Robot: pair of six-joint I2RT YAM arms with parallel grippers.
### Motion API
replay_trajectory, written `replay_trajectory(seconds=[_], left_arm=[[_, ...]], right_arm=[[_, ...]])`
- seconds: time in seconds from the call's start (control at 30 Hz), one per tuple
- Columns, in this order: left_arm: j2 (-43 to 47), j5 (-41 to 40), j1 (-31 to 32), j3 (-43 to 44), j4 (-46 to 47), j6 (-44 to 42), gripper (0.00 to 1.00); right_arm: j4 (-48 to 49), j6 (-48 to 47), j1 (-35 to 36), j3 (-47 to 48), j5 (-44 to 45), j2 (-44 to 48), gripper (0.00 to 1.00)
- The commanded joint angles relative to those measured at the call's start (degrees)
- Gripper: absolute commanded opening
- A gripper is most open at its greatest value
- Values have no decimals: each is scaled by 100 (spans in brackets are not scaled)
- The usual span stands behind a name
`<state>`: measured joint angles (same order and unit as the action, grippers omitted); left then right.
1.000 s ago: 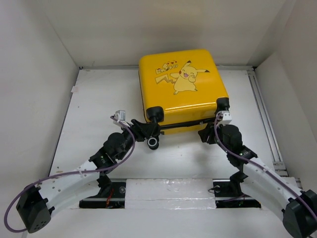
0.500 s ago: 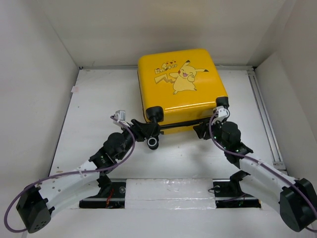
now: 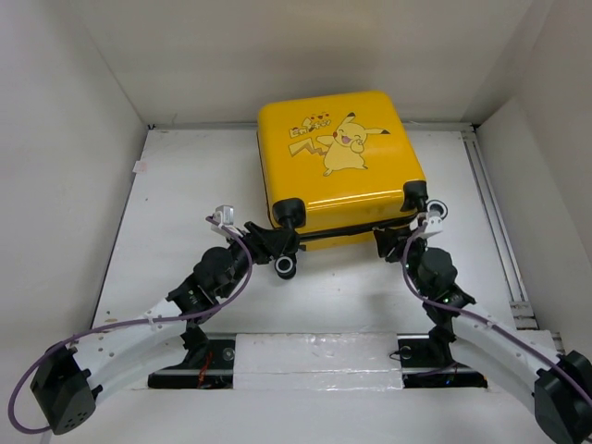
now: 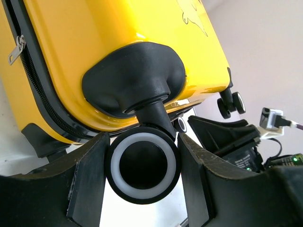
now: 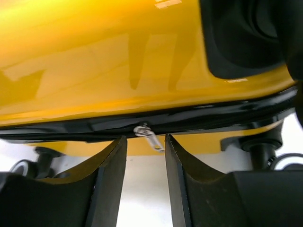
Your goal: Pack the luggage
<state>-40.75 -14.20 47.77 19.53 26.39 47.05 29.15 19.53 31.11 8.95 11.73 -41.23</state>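
The luggage [image 3: 338, 157], a bright-yellow hard-shell suitcase with a Pikachu print, lies closed and flat at the back middle of the table. My left gripper [image 3: 285, 266] is shut on the black wheel [image 4: 142, 168] at its near left corner, with the wheel held between both fingers. My right gripper [image 3: 388, 240] is at the near right edge, with its jaws narrowly open. In the right wrist view the silver zip pull [image 5: 150, 137] hangs from the black zip band [image 5: 199, 116] just at the fingertips of the right gripper [image 5: 145, 140], not clamped.
White walls close in the table on the left, back and right. A rail [image 3: 495, 213] runs along the right side. The arm base bar [image 3: 314, 356] lies at the near edge. The suitcase's right wheel [image 3: 416, 192] sits beside my right wrist.
My right gripper shifted left along the suitcase's near edge, then back right and slightly closer to the zip band. The left arm and wheel have not moved.
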Motion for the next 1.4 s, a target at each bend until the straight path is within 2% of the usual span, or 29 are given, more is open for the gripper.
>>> replay_trajectory(seconds=[0.0, 0.1, 0.37, 0.43, 0.57, 0.73, 0.77, 0.83, 0.87, 0.9, 1.07, 1.17, 1.3, 1.37], left_arm=[[182, 110, -13, 359, 1359, 279, 0], [182, 110, -13, 359, 1360, 279, 0], [296, 110, -13, 333, 1237, 156, 0], [296, 110, -13, 332, 1289, 156, 0], [243, 163, -13, 394, 1202, 156, 0], [129, 216, -13, 384, 1237, 208, 0], [129, 216, -13, 385, 1237, 208, 0], [129, 216, -13, 332, 1289, 208, 0], [129, 216, -13, 332, 1289, 208, 0], [129, 216, -13, 411, 1176, 208, 0], [15, 216, -13, 411, 1307, 208, 0], [-56, 216, -13, 464, 1307, 208, 0], [-414, 443, -13, 534, 1561, 208, 0], [-547, 497, -13, 605, 1693, 278, 0]], right_arm=[[223, 156, 44, 282, 357, -392, 44], [931, 209, 44, 230, 243, -902, 46], [1383, -220, -18, 502, -136, -1352, 46], [1330, -335, -18, 608, -136, -1404, 41], [1541, -388, -18, 748, -328, -1693, 40], [2025, -388, -18, 749, -583, -2169, 28], [2025, -388, -18, 818, -584, -2231, 20], [2025, -388, -18, 819, -654, -2336, 17], [2094, -388, -18, 871, -706, -2337, 13], [2095, -336, -18, 872, -707, -2337, 3], [2069, -231, -18, 820, -830, -2206, 0], [2069, -90, 289, 538, -830, -1942, 0], [2069, 33, 1079, 476, -803, -2116, 0], [2017, 33, 1738, 730, -638, -2344, 0]])
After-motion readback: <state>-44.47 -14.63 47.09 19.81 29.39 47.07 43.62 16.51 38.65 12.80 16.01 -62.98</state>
